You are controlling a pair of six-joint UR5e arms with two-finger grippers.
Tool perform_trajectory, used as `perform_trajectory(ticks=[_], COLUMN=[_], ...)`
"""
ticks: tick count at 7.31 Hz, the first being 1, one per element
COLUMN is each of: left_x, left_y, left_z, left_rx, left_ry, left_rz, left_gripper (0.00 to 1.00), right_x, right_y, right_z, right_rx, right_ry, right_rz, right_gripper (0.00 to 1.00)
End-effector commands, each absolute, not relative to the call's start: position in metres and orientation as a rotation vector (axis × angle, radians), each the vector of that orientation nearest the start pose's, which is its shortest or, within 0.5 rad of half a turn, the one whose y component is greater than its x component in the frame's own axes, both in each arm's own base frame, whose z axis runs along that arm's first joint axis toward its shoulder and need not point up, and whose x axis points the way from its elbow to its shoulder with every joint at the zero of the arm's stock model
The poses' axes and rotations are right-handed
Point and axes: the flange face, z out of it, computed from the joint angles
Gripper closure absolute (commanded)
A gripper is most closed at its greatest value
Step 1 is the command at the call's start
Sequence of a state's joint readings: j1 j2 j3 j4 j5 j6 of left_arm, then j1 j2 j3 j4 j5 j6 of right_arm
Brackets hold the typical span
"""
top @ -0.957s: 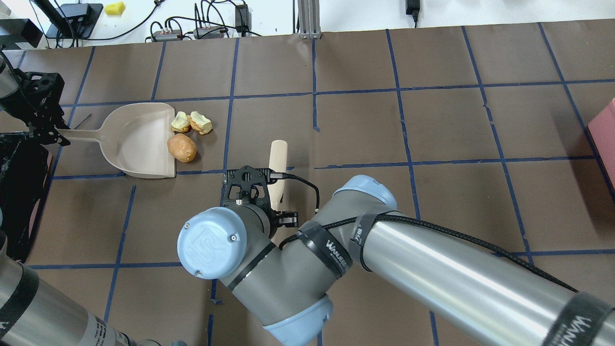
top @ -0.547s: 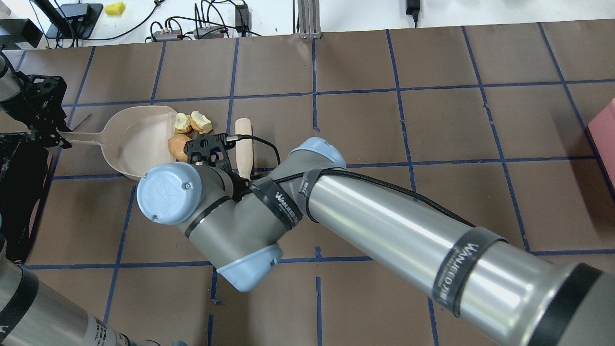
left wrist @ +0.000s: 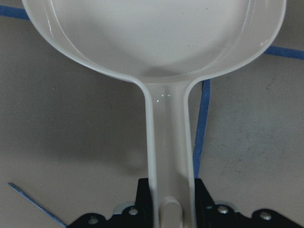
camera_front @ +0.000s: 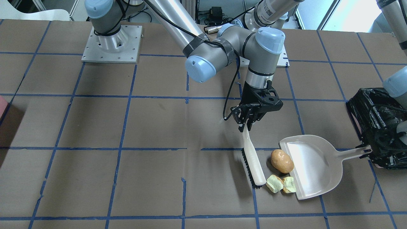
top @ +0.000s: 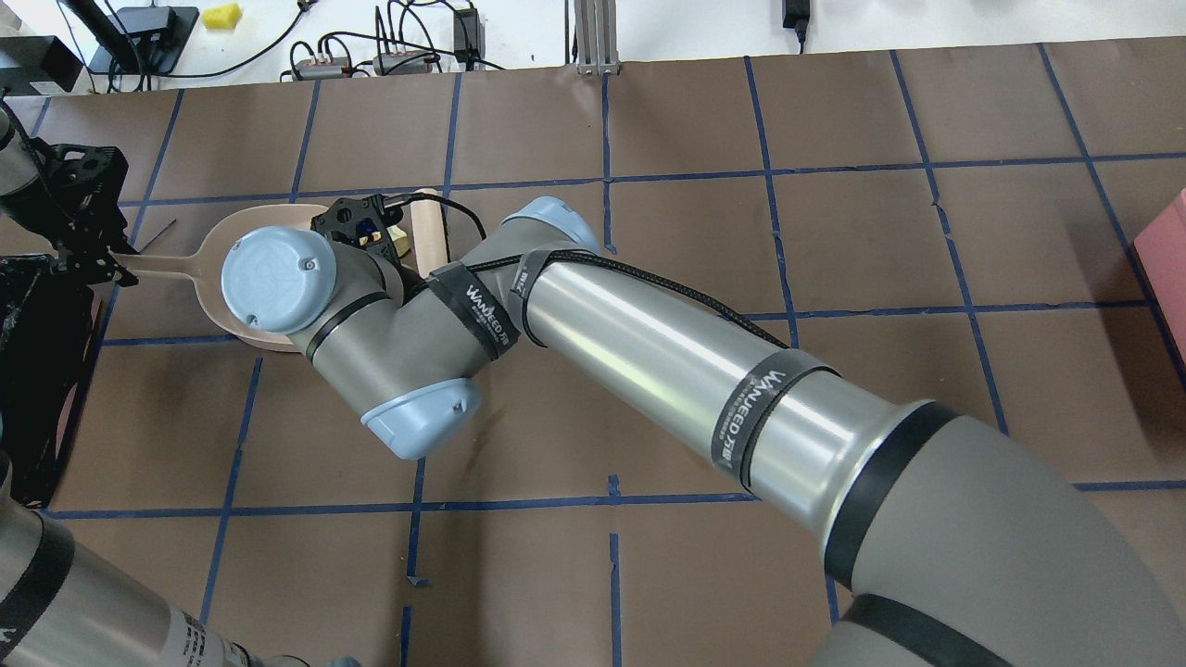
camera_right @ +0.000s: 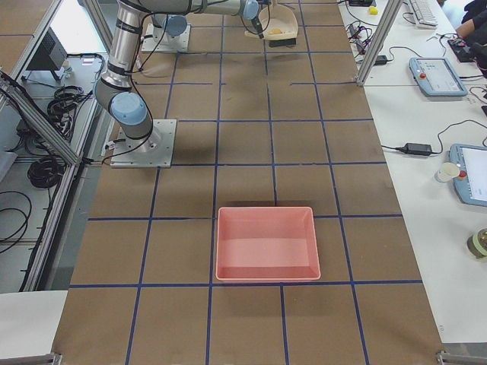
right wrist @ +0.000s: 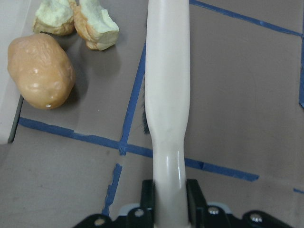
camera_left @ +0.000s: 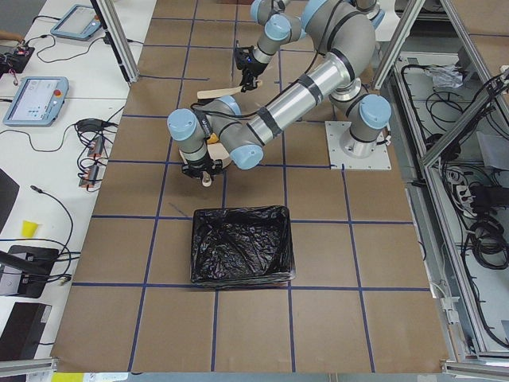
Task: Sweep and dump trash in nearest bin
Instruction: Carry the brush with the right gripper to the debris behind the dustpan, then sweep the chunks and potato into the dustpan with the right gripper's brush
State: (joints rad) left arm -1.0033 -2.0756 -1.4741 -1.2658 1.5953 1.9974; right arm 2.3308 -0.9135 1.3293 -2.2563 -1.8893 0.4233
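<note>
One brown table (top: 927, 241), blue tape grid (top: 765, 172), black-lined bin (camera_left: 199, 239), cables (top: 384, 32) behind

Trash (camera_front: 282, 161) btwn brush (camera_front: 254, 156) & dustpan (camera_front: 314, 165) mouth; bin (camera_front: 369, 121) at dustpan handle end.

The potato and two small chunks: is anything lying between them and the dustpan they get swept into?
Nothing visible. The potato and both chunks lie right at the dustpan's open lip; the brush stands on their far side.
</note>
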Motion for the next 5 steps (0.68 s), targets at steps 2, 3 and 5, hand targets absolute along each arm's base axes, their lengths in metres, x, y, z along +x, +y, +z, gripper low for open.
perform_trajectory(ticks=[2, 3, 5], left_x=[0.241, 0.241, 0.241], left_y=[-0.622, -0.622, -0.622], left_z=[0.271, 0.271, 0.271], left_rx=[2.115, 2.113, 2.112], left_ry=[2.442, 2.443, 2.445], left_rz=[0.085, 0.085, 0.085], left_gripper=[0.93, 0.93, 0.93], right_x=[0.58, 0.588, 0.597], right_y=[-0.518, -0.527, -0.522], right_z=[0.264, 0.257, 0.247], right_rx=[-0.576, -0.596, -0.615], right_ry=[3.125, 3.118, 3.107], right_rz=[-0.62, -0.626, -0.599], right_gripper=[0.83, 0.83, 0.83])
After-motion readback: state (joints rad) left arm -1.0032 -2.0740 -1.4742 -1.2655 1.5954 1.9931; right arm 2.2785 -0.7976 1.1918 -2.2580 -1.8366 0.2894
